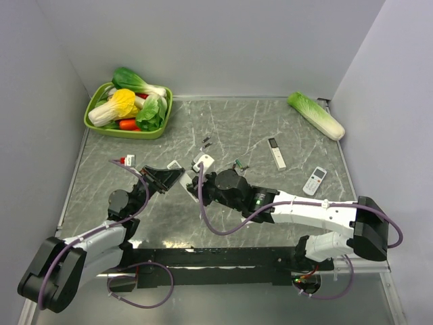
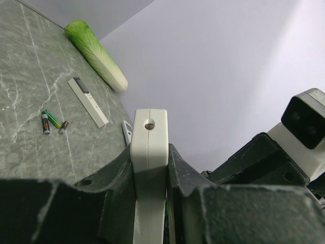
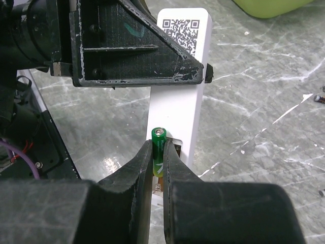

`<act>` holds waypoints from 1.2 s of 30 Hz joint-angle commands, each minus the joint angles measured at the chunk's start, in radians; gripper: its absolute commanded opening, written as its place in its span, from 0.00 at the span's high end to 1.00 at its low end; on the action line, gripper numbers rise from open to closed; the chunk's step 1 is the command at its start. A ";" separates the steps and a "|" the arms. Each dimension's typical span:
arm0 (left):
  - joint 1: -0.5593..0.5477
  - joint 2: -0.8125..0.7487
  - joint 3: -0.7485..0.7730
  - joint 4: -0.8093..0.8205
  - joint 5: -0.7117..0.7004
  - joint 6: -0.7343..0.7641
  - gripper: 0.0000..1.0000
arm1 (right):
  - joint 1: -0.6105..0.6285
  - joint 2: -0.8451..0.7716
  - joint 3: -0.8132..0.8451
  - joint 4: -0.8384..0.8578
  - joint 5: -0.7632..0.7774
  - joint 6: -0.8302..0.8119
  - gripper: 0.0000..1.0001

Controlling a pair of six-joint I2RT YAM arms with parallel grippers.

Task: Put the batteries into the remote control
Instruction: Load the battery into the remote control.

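Your right gripper (image 3: pixel 158 154) pinches a slim green battery (image 3: pixel 159 138) at the smooth white remote (image 3: pixel 176 104); your left gripper (image 2: pixel 150 162) clamps that flat bar.

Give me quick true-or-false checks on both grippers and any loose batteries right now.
1. The right gripper is shut on a green battery. True.
2. The remote control lies loose, ungripped. False: the left gripper clamps it, tilted up.
3. No loose batteries are in view. False: loose batteries lie on the table near the black-ended remote.
4. The QR label on the remote control faces the right wrist camera. True.
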 commanded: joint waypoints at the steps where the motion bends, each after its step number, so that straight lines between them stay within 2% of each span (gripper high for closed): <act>1: -0.005 -0.023 -0.006 0.126 -0.009 -0.016 0.98 | 0.017 0.028 0.046 -0.032 0.012 -0.006 0.98; 25: -0.005 -0.066 -0.053 0.143 -0.092 -0.065 0.98 | 0.014 0.033 0.038 -0.046 0.025 0.000 0.96; 36: -0.005 -0.046 -0.052 0.172 -0.081 -0.071 0.98 | 0.013 0.050 0.064 -0.089 -0.001 0.001 0.89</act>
